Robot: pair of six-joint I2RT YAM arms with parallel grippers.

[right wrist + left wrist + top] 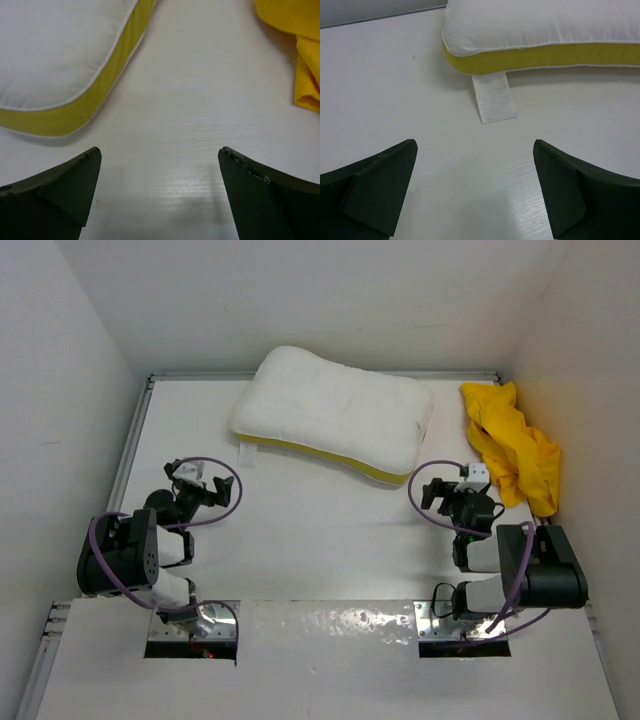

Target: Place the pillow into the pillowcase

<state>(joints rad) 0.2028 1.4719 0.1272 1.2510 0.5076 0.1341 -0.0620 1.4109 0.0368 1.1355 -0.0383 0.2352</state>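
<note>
Puffy white quilted pillow [335, 420], upper centre, looks light and squashy, best pinched at its yellow-banded edge; crumpled thin yellow fabric pillowcase [510, 445], upper right, limp; both jaws apart, empty.

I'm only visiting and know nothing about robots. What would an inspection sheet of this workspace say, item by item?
Surface: white table, slightly glossy.
Job's things: white pillow at the far middle, its label tag sticking out; yellow pillowcase crumpled at the far right, apart from it.
Clutter: nothing seen.
Grippers: left gripper and right gripper both open, holding nothing.
Cables: purple cables looped beside each arm, clear of the pillow.
Surroundings: white walls on three sides.
</note>
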